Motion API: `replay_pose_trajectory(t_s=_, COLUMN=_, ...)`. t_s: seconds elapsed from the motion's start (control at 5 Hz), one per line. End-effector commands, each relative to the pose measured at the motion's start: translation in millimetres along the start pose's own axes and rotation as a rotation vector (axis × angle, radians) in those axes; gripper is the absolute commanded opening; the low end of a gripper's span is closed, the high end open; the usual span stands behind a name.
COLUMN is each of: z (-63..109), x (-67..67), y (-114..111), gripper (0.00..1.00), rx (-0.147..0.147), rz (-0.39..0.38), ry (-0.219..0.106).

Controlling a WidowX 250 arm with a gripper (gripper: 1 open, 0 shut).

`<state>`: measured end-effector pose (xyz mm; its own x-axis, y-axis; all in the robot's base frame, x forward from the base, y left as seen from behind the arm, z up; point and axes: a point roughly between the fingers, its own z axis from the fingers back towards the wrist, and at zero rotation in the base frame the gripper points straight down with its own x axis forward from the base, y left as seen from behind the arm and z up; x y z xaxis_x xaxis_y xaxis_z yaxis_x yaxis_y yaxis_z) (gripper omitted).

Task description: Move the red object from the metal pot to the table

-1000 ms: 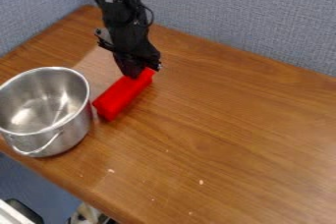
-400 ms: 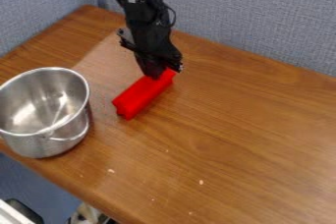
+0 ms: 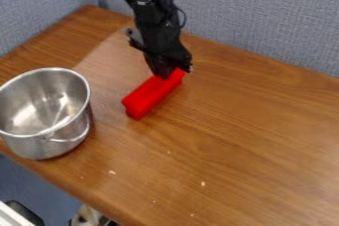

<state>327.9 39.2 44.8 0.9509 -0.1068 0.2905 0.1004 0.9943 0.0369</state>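
The red object, a bright red bar, lies on the brown wooden table near its middle, with its far end under my gripper. The black gripper points steeply down and is shut on that upper end of the block. The lower end of the block touches or nearly touches the wood; I cannot tell which. The metal pot stands at the left front, shiny and with nothing inside it, well apart from the block.
A blue-grey wall runs behind the table. The table's front edge drops off toward the floor at the bottom. Bare wood stretches to the right of the block.
The gripper has carried the red object to the right, farther from the pot, with the block staying low over the wood.
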Motion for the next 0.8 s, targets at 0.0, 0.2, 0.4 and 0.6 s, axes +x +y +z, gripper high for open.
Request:
replay_pose_trajectory(t_s=0.0, z=-18.1, x=-25.2, y=-12.6, gripper=1.00, rx=-0.022, rz=-0.045, ry=0.099)
replay_pose_trajectory(t_s=0.2, z=-4.0, x=-26.4, y=-11.9, gripper=0.00, rx=-0.004, rz=-0.087, ry=0.083)
replay_pose_trajectory(t_s=0.4, z=13.1, x=-31.6, y=-17.2, gripper=0.00, rx=0.010, rz=-0.140, ry=0.064)
replay_pose_trajectory(t_s=0.6, z=36.4, x=-30.9, y=-23.7, gripper=0.00, rx=0.016, rz=-0.162, ry=0.048)
